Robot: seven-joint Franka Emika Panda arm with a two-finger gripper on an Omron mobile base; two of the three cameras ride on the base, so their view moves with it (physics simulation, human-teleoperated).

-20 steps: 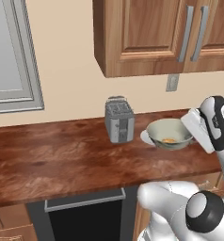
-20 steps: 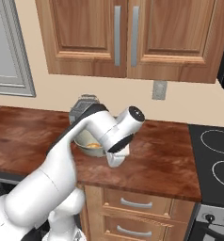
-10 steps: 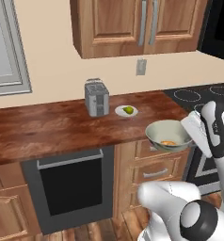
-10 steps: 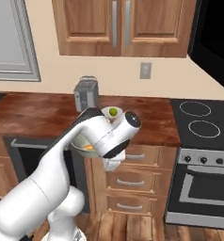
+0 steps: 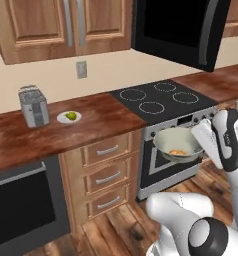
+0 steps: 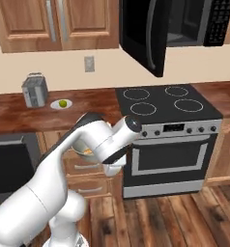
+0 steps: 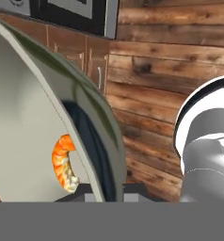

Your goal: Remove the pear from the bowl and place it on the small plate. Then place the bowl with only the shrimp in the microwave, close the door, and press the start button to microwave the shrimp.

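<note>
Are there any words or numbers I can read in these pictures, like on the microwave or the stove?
None can be read.
Microwave keypad: rows of tiny buttons, too small to read.
Stove panel display: a dark window, too blurred to read.
Toaster, small plate, bowl: no text shows on them.

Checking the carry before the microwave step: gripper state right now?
Gripper: shut on the rim of the bowl, carried above the floor in front of the stove, with the shrimp inside.
</note>
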